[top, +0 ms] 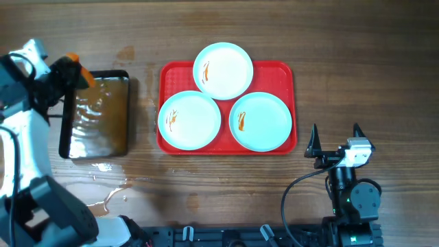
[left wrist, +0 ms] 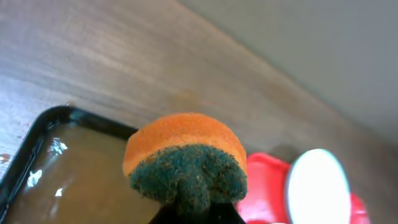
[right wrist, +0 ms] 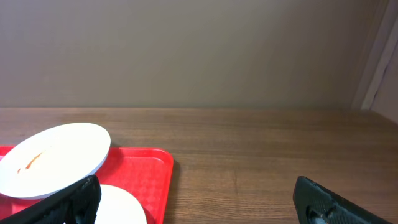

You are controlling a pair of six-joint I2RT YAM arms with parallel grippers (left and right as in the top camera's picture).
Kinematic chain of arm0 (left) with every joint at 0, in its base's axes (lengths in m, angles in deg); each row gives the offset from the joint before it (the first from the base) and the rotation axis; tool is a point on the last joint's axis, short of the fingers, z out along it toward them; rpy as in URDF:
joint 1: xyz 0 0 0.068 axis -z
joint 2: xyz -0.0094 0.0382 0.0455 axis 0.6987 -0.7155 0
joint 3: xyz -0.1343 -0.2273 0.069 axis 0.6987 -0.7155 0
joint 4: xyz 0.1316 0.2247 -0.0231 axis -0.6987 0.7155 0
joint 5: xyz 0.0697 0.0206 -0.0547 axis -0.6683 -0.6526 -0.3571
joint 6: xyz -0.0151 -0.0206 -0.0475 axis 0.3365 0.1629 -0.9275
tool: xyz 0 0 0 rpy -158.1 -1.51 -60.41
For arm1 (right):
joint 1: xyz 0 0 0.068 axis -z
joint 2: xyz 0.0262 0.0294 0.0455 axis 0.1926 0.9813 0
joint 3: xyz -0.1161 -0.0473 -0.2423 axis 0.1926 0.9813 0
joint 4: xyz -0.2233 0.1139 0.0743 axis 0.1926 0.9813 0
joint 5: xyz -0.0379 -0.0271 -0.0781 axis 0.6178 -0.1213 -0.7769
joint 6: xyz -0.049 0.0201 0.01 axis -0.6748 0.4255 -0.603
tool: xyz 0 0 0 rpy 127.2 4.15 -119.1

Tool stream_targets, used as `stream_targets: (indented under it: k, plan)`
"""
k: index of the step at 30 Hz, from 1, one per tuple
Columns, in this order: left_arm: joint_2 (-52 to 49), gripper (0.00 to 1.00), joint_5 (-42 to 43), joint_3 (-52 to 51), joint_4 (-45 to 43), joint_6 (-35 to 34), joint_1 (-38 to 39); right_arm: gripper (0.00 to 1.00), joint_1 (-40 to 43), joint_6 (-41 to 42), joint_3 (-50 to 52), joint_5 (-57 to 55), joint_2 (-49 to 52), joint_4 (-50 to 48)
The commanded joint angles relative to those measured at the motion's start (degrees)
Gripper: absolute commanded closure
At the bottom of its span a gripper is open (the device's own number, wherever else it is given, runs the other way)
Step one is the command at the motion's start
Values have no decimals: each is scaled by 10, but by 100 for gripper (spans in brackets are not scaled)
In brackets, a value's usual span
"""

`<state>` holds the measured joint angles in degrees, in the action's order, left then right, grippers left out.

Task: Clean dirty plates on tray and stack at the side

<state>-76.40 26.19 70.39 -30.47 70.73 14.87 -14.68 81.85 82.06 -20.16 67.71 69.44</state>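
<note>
The left tool [top: 70,71] is pressed tight on a round orange sponge [left wrist: 186,158] with a dark green scrubby side. The green side faces the wrist camera. The sponge bulges out past the tool's dark tips. Under this tool is a black-rimmed metal pan [top: 127,110] with brownish water [top: 96,116] in it. The tool hangs over the pan's far left corner. The sponge does not touch the water.

Well off to the right of the left tool lies the big red plastic tray [top: 278,72] with round corners, flat on the brown wooden desk [top: 343,41]. Three round pale blue-white plates fill it. The far plate [top: 223,71] sits at the back edge. The near left plate [top: 189,121] and the near right plate [top: 260,121] sit side by side in front of it. Each plate has a small orange smear [top: 241,121] on it.

The right tool [top: 335,137] has its two black fingers [top: 314,140] spread wide, with nothing between them. It is well above the bare desk. The tray is just beside it, to its left and a little ahead. The near right plate is the closest one to this tool.

A shiny wet patch [top: 110,186] is on the desk, on the near side of the pan.
</note>
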Motion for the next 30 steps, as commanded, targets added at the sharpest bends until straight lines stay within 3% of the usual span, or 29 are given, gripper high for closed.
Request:
stream_targets:
  k: [1,4,7,13,17,20,23,28,30]
  plan:
    - [-84,96,-61,-17,-17,42,31,0,-1,4,1,7,-2,-2]
    - [-78,96,-12,-12,-28,41,30,0,-1,4,1,7,-2,-2]
    - [-6,96,25,9,-16,35,19,0,-1,4,1,7,-2,-2]
    - [147,96,-50,9,-22,36,20,0,-1,4,1,7,-2,-2]
    - [115,96,-60,-8,-19,37,22,0,-1,4,1,7,-2,-2]
    - [-2,96,-97,-32,-31,41,23,0,-1,4,1,7,-2,-2]
    - [-71,96,-77,-31,-32,-9,12,0,-1,4,1,7,-2,-2]
    - [10,96,68,0,-25,-36,-20,0,-1,4,1,7,-2,-2]
    - [80,96,70,11,-33,-80,-24,0,-1,4,1,7,-2,-2]
